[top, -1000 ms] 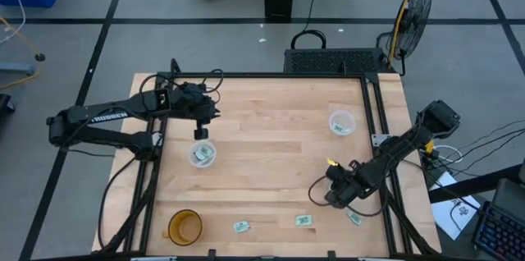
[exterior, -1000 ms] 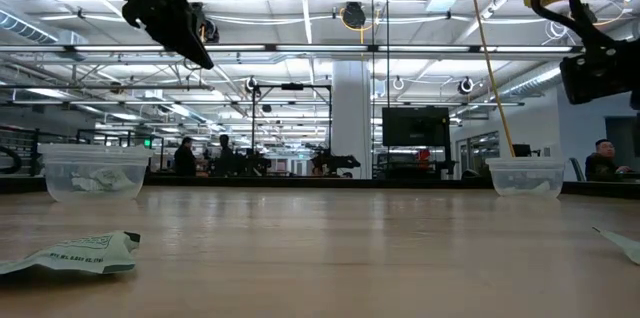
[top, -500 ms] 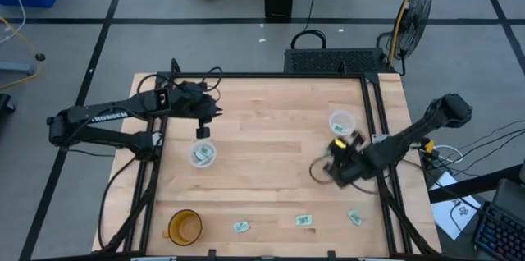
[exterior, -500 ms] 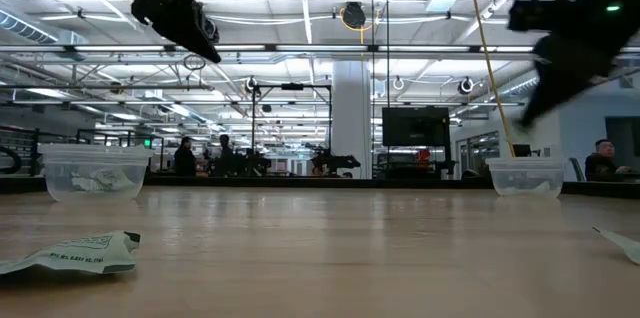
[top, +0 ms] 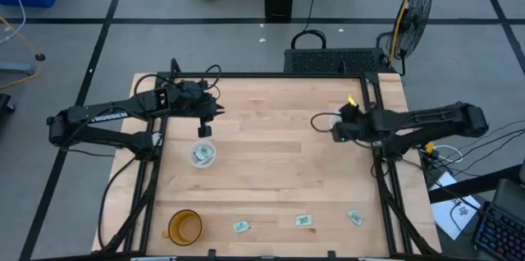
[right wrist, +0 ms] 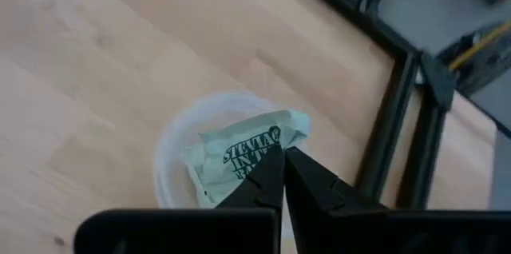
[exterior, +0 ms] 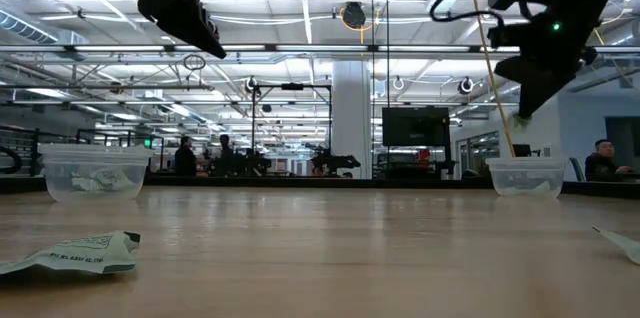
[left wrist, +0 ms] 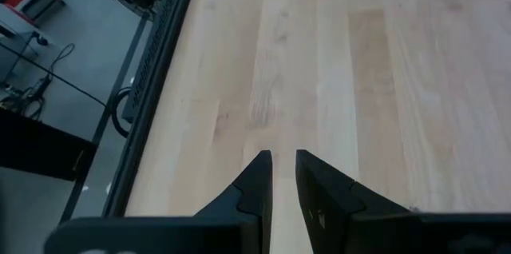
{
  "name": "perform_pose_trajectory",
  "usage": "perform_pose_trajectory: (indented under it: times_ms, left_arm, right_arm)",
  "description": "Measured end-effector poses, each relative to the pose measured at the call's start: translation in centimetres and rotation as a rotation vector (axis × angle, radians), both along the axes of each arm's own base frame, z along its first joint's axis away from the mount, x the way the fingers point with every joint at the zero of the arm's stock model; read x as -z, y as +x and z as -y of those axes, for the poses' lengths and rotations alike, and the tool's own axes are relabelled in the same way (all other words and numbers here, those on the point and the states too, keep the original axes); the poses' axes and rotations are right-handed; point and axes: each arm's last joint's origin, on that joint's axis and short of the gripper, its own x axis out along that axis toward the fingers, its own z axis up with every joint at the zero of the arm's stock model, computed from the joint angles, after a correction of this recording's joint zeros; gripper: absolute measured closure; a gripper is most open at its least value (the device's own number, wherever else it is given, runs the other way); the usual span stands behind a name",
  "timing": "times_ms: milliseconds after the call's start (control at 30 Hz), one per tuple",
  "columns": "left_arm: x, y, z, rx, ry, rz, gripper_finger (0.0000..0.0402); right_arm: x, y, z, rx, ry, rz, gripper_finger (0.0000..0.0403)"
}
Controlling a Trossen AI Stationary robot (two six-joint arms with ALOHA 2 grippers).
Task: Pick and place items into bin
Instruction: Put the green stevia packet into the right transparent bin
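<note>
— Over the wooden table (top: 271, 162)?
— Right gripper (right wrist: 281, 152) above the clear cup (right wrist: 172, 166) by the right edge, fingers pinched nearly together on a pale green packet (right wrist: 243, 154). Left gripper (left wrist: 281, 154) high over the table, well clear of the other cup (top: 203, 153), narrowly parted, holding nothing.
— Elsewhere?
— Three loose packets (top: 304, 221) lying flat, well apart from both cups.

An orange plastic cup (top: 184, 226) stands near the front left corner of the pale wooden table (top: 271, 162). Behind the table's far right corner stand a black round fan (top: 414, 8) and a dark metal basket (top: 336, 61).
</note>
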Motion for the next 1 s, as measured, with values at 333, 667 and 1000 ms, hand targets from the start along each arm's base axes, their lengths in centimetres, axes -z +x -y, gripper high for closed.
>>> perform_pose_trajectory:
  times_ms: [333,667,1000]
  left_arm:
    - [0.0,0.0,0.0,-0.024,-0.03,0.009,0.0337]
    - [0.0,0.0,0.0,-0.035,-0.044,0.014,0.0337]
    - [0.0,0.0,0.0,-0.037,-0.046,0.014,0.0337]
  right_arm:
    - [3.8,-0.4,2.4,0.05,0.17,-0.044,0.0401]
    - [4.0,-0.5,3.4,0.042,0.239,-0.029,0.0365]
    - [3.8,-0.6,3.1,-0.017,0.294,-0.026,0.0294]
